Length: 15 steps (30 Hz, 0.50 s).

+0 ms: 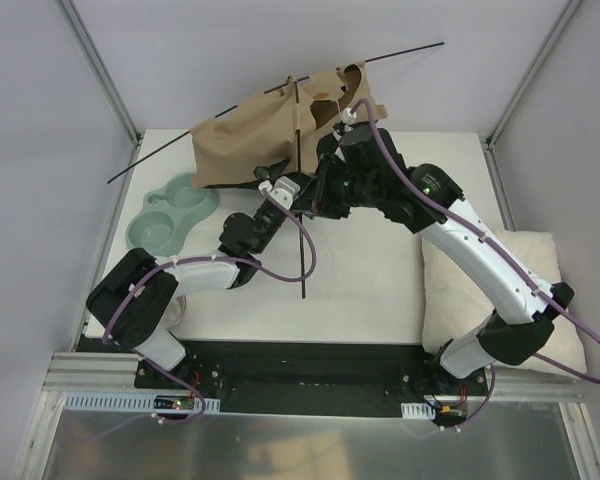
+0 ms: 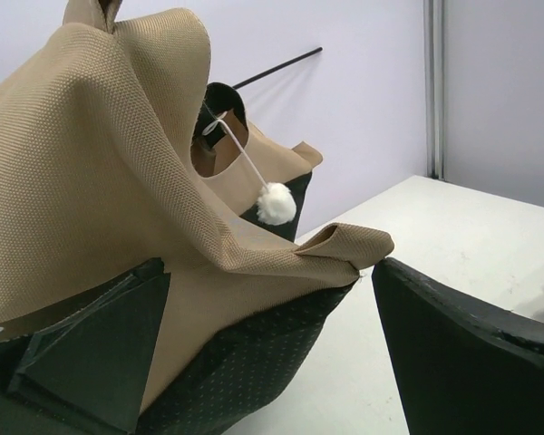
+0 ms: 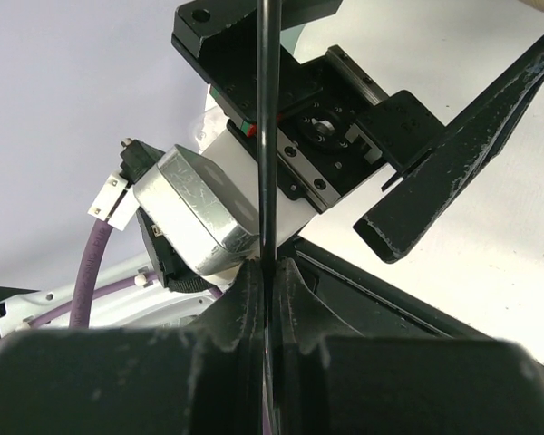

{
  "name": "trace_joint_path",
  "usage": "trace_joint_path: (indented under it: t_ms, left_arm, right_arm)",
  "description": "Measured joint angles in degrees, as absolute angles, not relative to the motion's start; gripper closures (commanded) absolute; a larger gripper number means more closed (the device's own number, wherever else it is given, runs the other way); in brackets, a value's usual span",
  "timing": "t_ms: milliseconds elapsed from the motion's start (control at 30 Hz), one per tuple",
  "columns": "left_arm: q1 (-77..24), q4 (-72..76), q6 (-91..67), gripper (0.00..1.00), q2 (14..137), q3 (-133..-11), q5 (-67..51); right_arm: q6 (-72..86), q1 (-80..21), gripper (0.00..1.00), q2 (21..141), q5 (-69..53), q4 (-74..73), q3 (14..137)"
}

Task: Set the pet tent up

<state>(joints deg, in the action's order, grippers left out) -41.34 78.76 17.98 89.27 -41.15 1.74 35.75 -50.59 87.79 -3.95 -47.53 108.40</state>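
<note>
The pet tent (image 1: 255, 135) is a tan fabric heap with black lining at the back of the table. One thin black pole (image 1: 380, 60) runs slantwise through it. My left gripper (image 1: 283, 175) is open at the tent's near edge. In the left wrist view a folded corner of the pet tent (image 2: 254, 299) lies between the wide-apart fingers (image 2: 462, 353), and a white pom-pom (image 2: 276, 203) hangs on a string behind. My right gripper (image 3: 267, 269) is shut on a second thin pole (image 3: 267, 136). That second pole (image 1: 303, 255) stands nearly upright, and the right gripper (image 1: 307, 200) holds it mid-length.
A green double pet bowl (image 1: 170, 215) sits at the table's left. A fluffy cream cushion (image 1: 500, 290) lies on the right, partly under the right arm. The two grippers are close together near the table's middle back. Frame posts stand at the back corners.
</note>
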Motion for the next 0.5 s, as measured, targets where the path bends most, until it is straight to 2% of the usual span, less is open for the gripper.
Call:
trace_joint_path:
  t_ms: [200,367,500]
  left_arm:
    - [-42.41,78.83,18.65,0.01,89.54,-41.15,1.32]
    - [-43.16,77.49,18.79,0.12,88.92,-40.97,0.40]
    - [-43.22,74.11,19.07,0.16,86.46,-40.34,0.40]
  right_arm:
    - [35.48,-50.50,1.00,87.33,-4.10,-49.43,108.42]
    - [35.48,-50.43,1.00,86.94,-4.67,-50.81,108.42]
    - [35.53,-50.22,1.00,86.85,-5.96,-50.70,108.44]
